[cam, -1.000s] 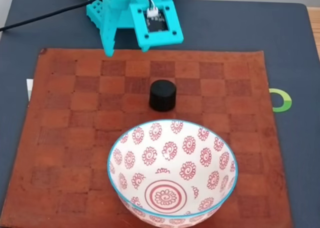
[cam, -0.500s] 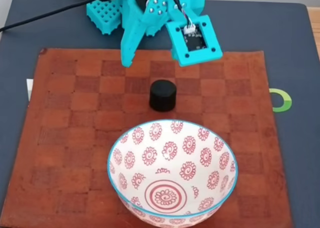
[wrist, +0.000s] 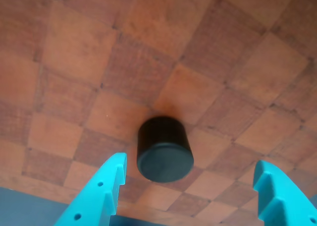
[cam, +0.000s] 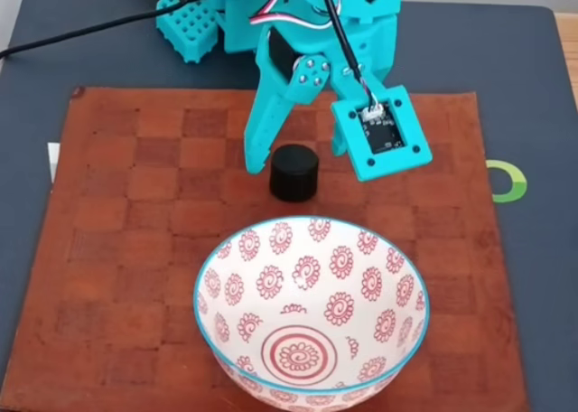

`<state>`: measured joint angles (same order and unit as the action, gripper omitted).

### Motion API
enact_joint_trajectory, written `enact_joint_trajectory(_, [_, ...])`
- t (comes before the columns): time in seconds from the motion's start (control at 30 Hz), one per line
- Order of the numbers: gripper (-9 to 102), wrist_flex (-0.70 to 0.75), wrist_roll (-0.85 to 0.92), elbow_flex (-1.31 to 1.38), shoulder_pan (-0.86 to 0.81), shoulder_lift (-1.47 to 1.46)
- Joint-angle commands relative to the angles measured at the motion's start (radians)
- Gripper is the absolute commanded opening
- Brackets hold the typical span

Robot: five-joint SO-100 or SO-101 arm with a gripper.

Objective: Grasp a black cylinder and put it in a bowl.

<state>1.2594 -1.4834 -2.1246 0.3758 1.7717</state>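
Note:
The black cylinder (cam: 294, 173) stands upright on the checkered mat, just behind the bowl (cam: 233, 285), a large white one with red medallions and a turquoise rim. My turquoise gripper (cam: 298, 157) hangs open over the cylinder, one finger (cam: 257, 154) at its left and the other by the camera mount at its right. In the wrist view the cylinder (wrist: 164, 149) sits between and a little beyond the open gripper (wrist: 189, 169), nearer the left fingertip (wrist: 115, 167). Nothing touches the cylinder.
A brown checkered leather mat (cam: 117, 249) lies on a dark grey table pad (cam: 524, 69). The arm's base (cam: 194, 23) and a black cable (cam: 81, 31) sit at the back. A green ring mark (cam: 508, 182) shows at the right.
The arm has swung forward and down from the back of the mat until the open jaws hang above the cylinder. Cylinder and bowl have not moved.

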Motion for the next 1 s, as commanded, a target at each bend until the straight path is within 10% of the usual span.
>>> enact_joint_trajectory(0.0, [32,-0.005,-0.008,-0.006,0.02,0.003])
enact_joint_trajectory(0.97, [32,-0.124,-0.011,-0.178,0.023,0.0])
